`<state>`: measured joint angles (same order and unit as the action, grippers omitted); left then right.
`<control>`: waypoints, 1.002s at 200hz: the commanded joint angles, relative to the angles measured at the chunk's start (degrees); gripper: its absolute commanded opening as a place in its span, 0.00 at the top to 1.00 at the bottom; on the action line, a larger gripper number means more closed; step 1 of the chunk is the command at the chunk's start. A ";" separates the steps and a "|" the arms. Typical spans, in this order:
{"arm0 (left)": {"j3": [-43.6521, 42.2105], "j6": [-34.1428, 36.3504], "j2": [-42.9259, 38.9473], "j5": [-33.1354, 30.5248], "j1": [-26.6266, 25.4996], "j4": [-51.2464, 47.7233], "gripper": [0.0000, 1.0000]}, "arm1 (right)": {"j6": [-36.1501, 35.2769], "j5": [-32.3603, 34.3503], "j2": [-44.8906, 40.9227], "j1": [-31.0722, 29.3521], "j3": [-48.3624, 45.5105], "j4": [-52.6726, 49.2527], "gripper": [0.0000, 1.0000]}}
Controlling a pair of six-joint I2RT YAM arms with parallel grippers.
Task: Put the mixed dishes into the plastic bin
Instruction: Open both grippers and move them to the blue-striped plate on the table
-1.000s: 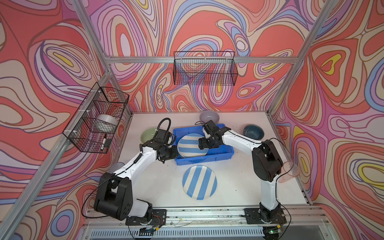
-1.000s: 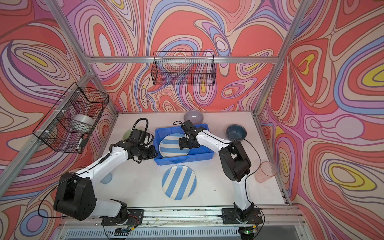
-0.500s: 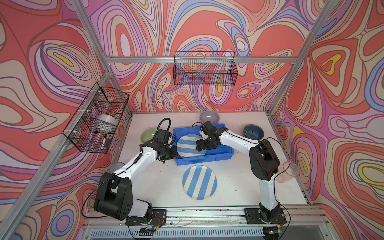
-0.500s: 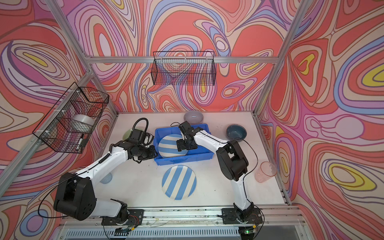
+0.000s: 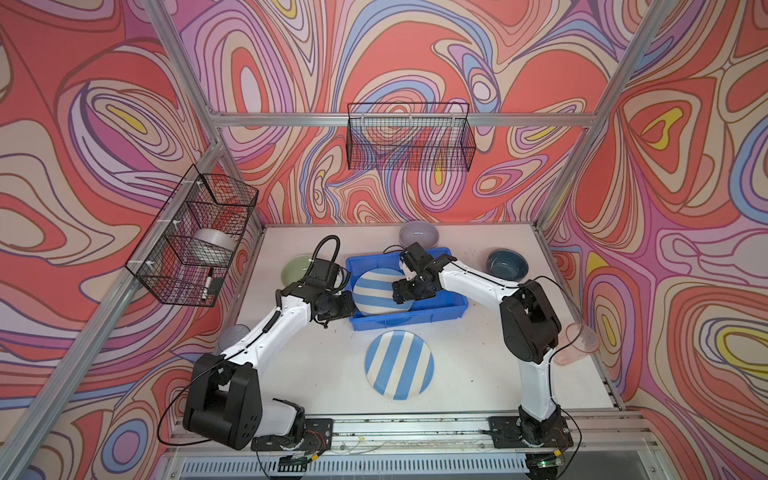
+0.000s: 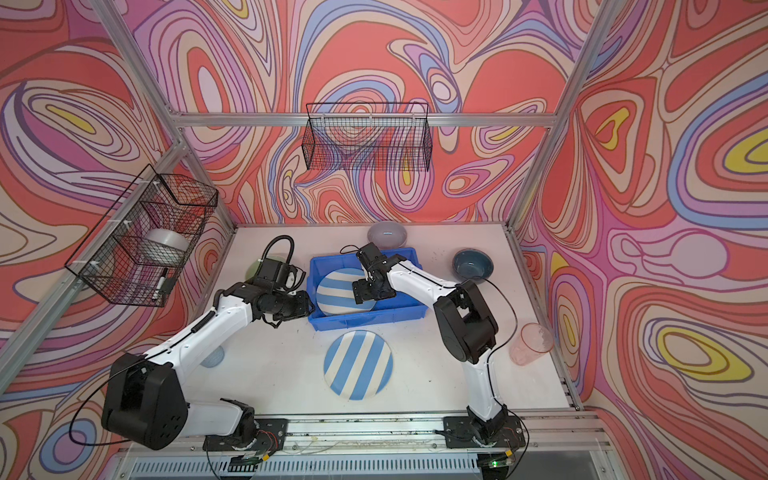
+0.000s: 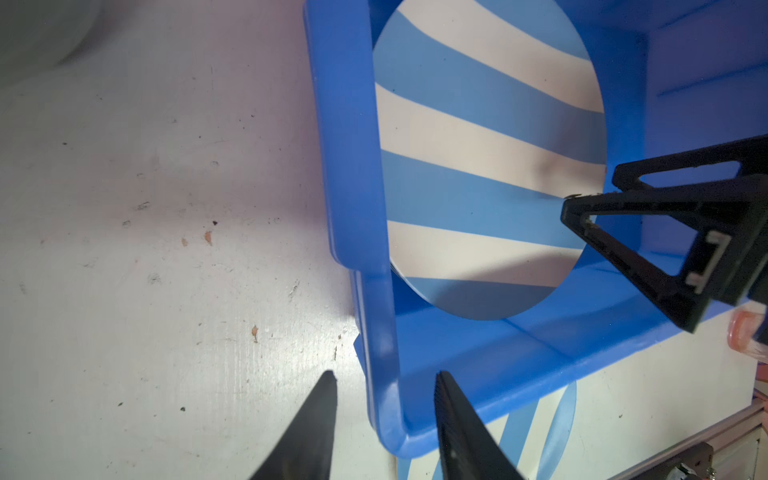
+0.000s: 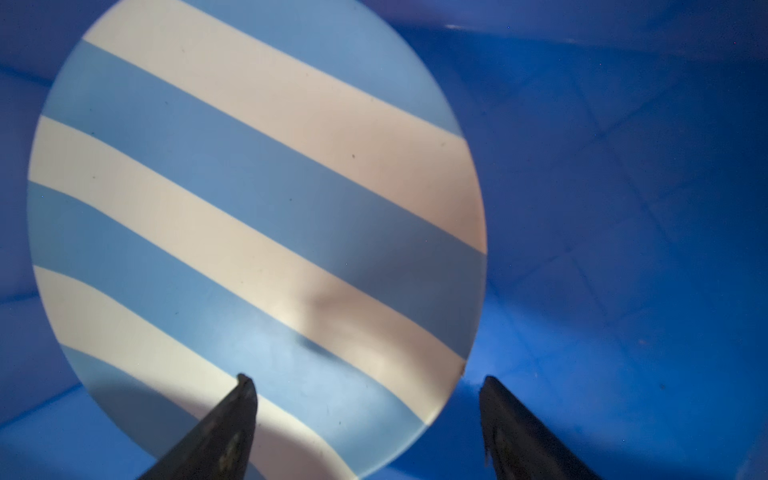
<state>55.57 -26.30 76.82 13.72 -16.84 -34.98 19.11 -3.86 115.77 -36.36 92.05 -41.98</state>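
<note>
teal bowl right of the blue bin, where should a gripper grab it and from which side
Take the teal bowl by its rim wall, from above. It sits upright, mouth open and empty, so one finger can drop inside and one outside. The rim side toward the blue plastic bin is probably easiest, as the right gripper is the nearer one.

The bin [image 5: 409,320] is bright blue, the plate in it [image 5: 374,291] and the loose plate [image 5: 399,365] both blue-and-white striped, the walls [image 5: 415,50] swirling red, pink, lilac.
</note>
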 commanded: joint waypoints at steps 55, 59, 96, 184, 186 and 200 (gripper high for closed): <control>-4.95 -1.97 -13.28 4.42 -0.50 -8.42 0.58 | 1.24 -2.77 -18.90 -0.26 -9.75 1.81 0.20; -5.49 -2.14 -13.91 4.51 -0.74 -8.52 0.59 | 1.27 -3.82 -20.07 -0.31 -11.11 2.50 0.20; -10.55 -6.04 -17.59 1.98 -6.23 -8.28 0.63 | 4.58 -8.11 -31.39 -0.24 -24.23 7.61 0.26; -22.56 -17.19 -19.98 -2.54 -18.99 4.07 0.72 | 9.40 -22.15 -46.86 -0.29 -52.99 18.99 0.35; -22.66 -17.22 -19.74 -2.55 -19.08 4.34 0.72 | 9.61 -22.31 -47.03 -0.31 -53.50 19.49 0.35; -23.20 -17.20 -17.65 -2.52 -19.58 5.96 0.73 | 11.09 -22.26 -47.64 -0.29 -56.45 22.20 0.35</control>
<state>33.50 -41.06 56.86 12.38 -35.51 -34.30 26.94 -23.07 70.26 -36.42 39.62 -26.89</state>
